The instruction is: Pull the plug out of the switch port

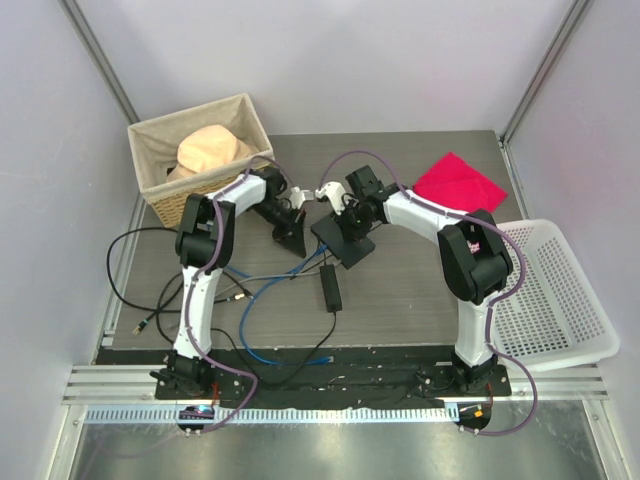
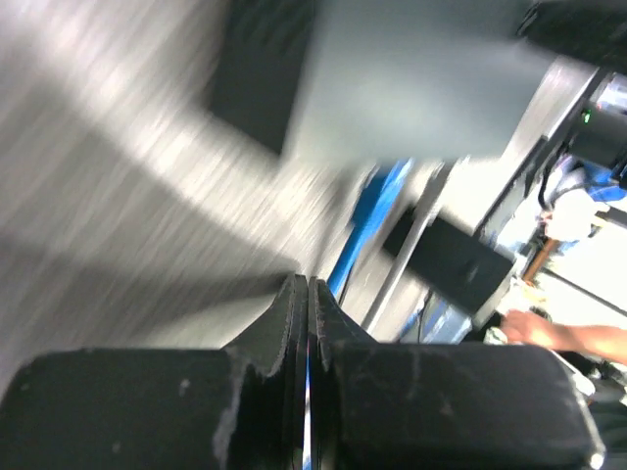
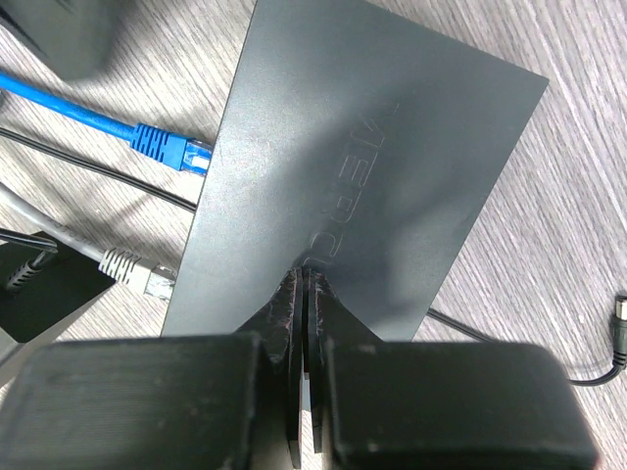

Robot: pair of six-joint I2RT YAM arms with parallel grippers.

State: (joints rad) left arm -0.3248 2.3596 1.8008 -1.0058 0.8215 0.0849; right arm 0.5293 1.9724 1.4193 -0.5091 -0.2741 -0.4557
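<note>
Lying directly beneath the tightly closed right gripper (image 3: 306, 277), the single switch (image 3: 372, 147) has two plugs at one edge, a blue plug (image 3: 169, 149) and a grey plug (image 3: 134, 270).

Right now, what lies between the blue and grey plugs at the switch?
A thin black cable, between the blue plug and grey plug, reaching the switch; right wrist view shows it.

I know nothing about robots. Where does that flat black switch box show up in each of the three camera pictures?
Top external: the switch lies at mid-table, between the two arms.
Left wrist: too blurred to pick it out for sure.
Right wrist: the switch fills the middle of the picture.
Shared landmark: the blue cable, which shows in all three views.
</note>
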